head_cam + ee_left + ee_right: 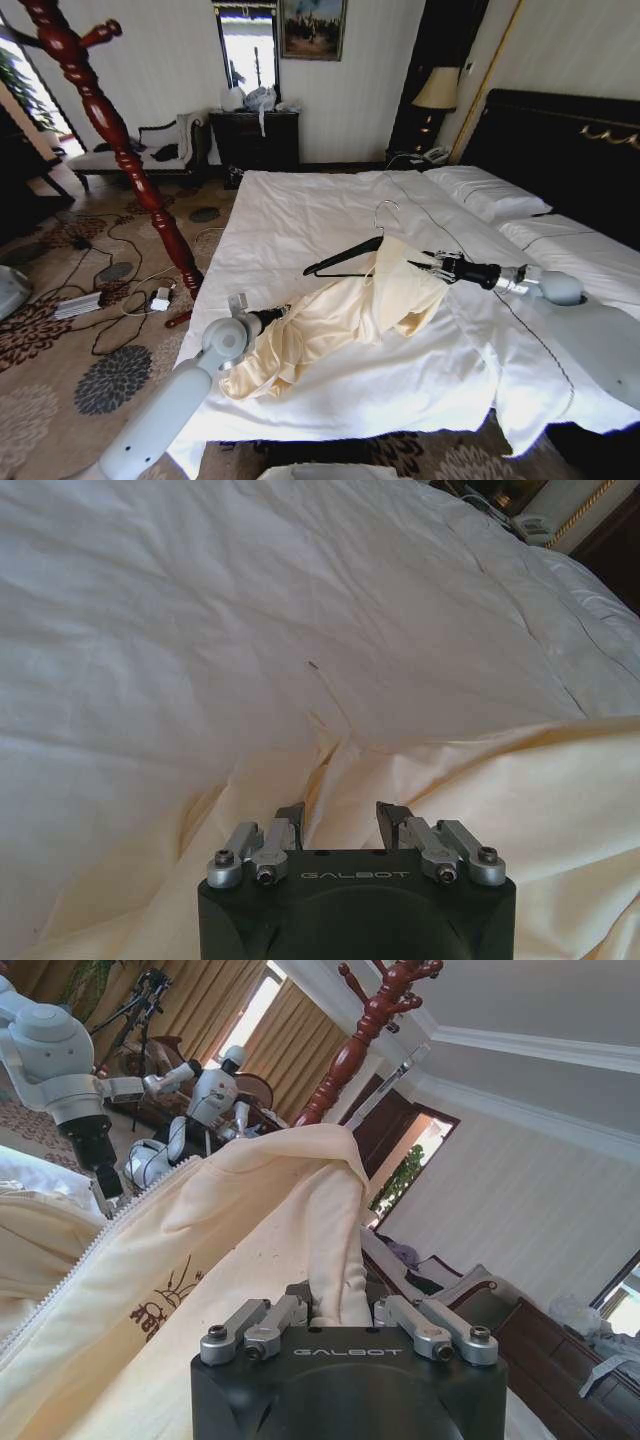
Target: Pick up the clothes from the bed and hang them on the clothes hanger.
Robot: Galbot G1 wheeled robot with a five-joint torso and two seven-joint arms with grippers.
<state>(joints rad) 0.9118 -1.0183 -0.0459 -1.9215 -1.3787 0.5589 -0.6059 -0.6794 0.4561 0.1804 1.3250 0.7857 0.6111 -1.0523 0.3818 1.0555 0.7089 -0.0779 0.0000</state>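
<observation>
Cream clothes [340, 315] sag over the white bed [300, 215], held up by the right arm. At the low left end, the left gripper [268, 320] has its fingers [291, 823] narrowly parted around a fold. Higher, beside the dark hanger [345, 258], the right gripper [432, 264] pinches a bunched ridge of fabric.

Cream garment [340, 315]: draped across white bed [330, 210], held by right end effector, left end effector [272, 318] still open at the cloth; dark hanger [345, 258] at its upper end.
</observation>
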